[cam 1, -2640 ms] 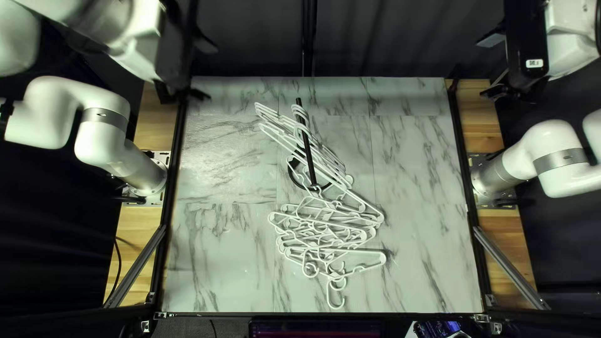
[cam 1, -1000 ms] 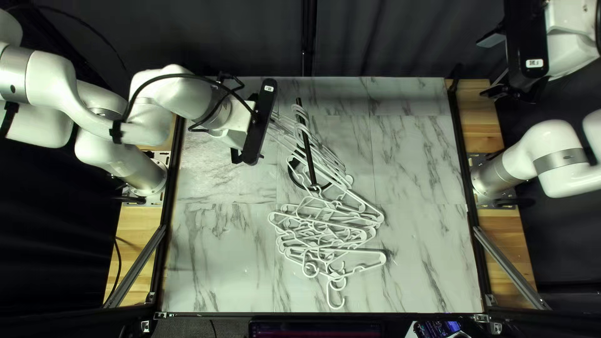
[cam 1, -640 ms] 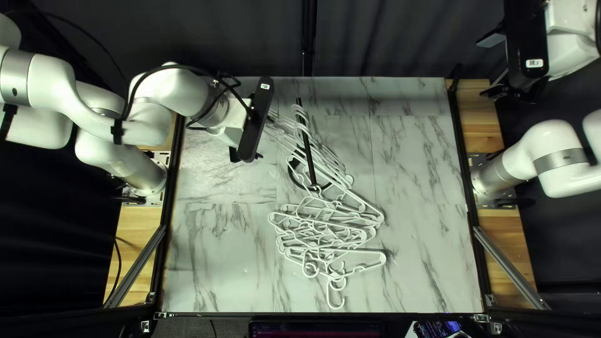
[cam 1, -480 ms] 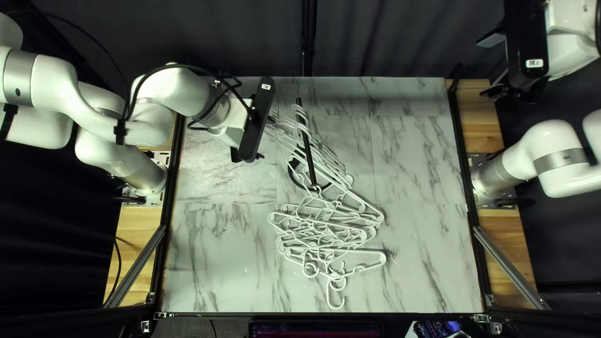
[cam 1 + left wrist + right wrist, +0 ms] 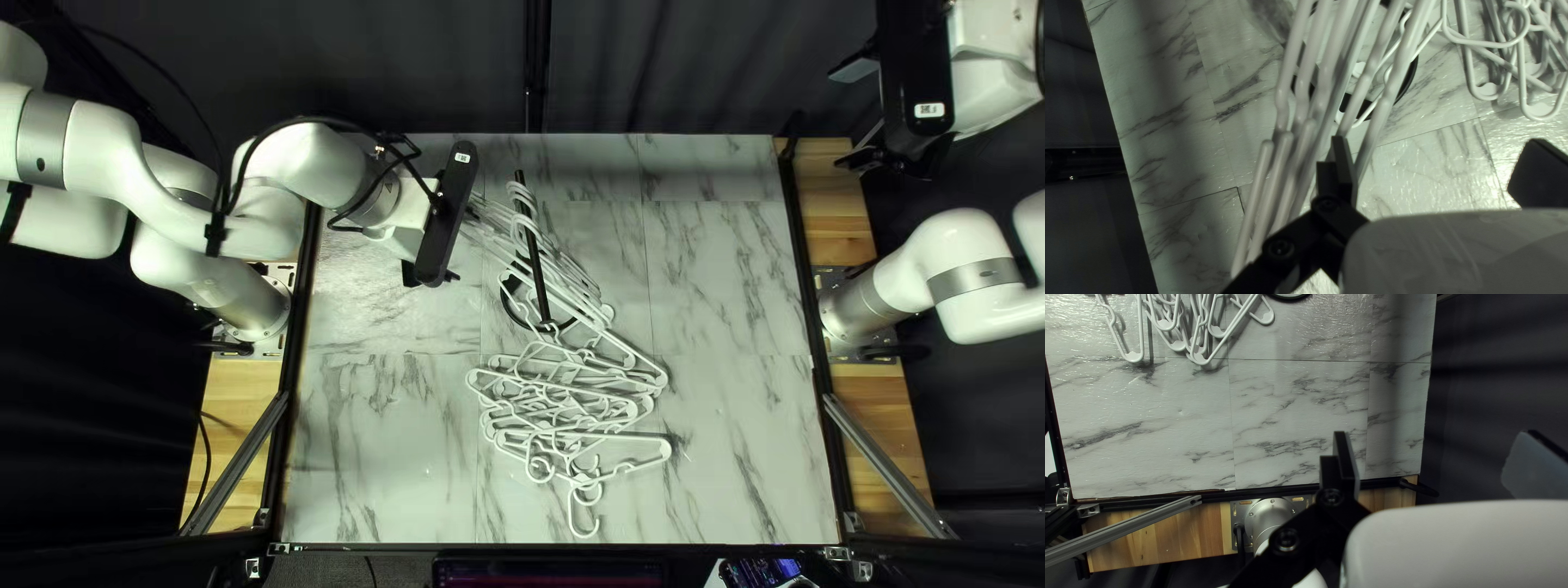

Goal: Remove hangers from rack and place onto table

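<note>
See white hangers [image 5: 1259, 174] hung along the slanting black pole of the rack [image 5: 536, 261], and more in a tangled pile [image 5: 1538, 110] on the table [image 5: 381, 436], nearer its front edge. Hold the left gripper [image 5: 463, 242] spread wide, with one finger [image 5: 1342, 163] over the hung hangers; cannot tell about contact. Hold the right gripper [image 5: 851, 114] wide apart too, well away from them. Find pale marble patterning underneath, wooden strips [image 5: 855, 436] alongside and a dark curtain [image 5: 610, 76] beyond.
</note>
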`<move>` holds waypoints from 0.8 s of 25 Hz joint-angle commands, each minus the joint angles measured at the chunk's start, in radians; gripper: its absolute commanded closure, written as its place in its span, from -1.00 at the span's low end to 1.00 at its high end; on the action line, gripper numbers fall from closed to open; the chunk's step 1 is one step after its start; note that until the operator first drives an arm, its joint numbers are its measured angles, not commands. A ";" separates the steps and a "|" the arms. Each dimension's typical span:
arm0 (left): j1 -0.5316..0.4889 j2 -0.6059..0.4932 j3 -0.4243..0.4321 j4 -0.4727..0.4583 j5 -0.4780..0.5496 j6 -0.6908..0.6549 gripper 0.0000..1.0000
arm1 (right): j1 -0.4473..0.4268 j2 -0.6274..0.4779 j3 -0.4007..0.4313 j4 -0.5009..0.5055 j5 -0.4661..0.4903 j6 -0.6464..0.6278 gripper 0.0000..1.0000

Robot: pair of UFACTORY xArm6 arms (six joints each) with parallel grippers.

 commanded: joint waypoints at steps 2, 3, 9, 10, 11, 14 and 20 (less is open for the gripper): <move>-0.012 -0.013 0.013 0.006 -0.008 -0.018 -0.57 | 0.000 0.000 0.000 0.000 0.000 0.000 -1.00; -0.014 -0.013 0.013 0.006 -0.010 -0.020 -0.44 | 0.000 0.000 0.000 0.000 0.000 0.000 -1.00; -0.026 -0.021 0.009 0.026 -0.003 -0.043 0.46 | 0.000 0.000 0.000 0.000 0.000 0.000 -1.00; -0.028 -0.023 0.007 0.031 0.000 -0.049 0.74 | 0.000 0.000 0.000 0.000 0.000 0.000 -1.00; -0.031 -0.025 0.004 0.039 0.004 -0.058 0.80 | 0.000 0.000 0.000 0.000 0.000 0.000 -1.00; -0.040 -0.027 -0.003 0.059 0.011 -0.079 0.84 | 0.000 0.000 0.000 0.000 0.000 0.000 -1.00; -0.074 -0.029 -0.038 0.125 0.045 -0.165 0.89 | 0.000 0.000 0.000 0.000 0.000 0.000 -1.00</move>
